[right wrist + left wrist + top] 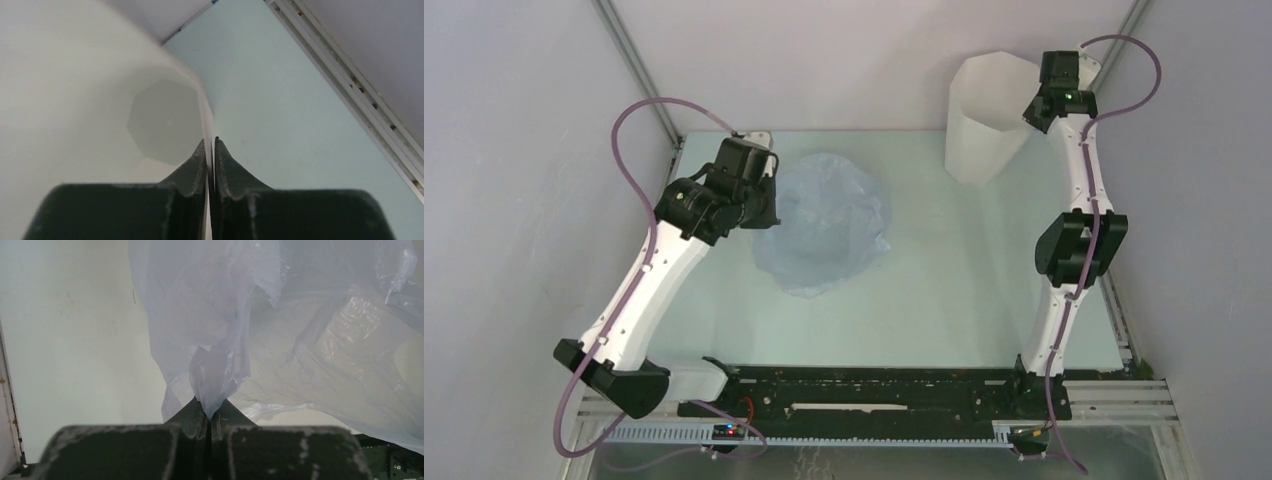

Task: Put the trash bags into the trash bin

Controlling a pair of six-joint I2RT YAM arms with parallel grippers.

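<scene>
At the near edge of the table (944, 290), both arm bases are seen bolted to a black mounting bar (864, 392), with purple cables (636, 118) looped along each arm.

From the near-left base, the left arm is stretched forward and inward, its wrist bent down at the left edge of the trash bag (829, 225). The left gripper (209, 412) is closed to a hairline gap, and a gathered fold of the pale-blue film is pinched between its tips. The rest of the bag is spread, wrinkled and glossy, on the table at centre-left, well apart from the trash bin (986, 115).

From the near-right base, the right arm is raised steeply, bent at the elbow, and extended to the far-right corner. The right gripper (210, 145) is clamped on the bin's rim wall, one finger inside and one outside. The bin is stood upright at the far right, its many-sided floor visible within. An aluminium frame rail (350, 85) is seen just beyond it, along the table edge.
</scene>
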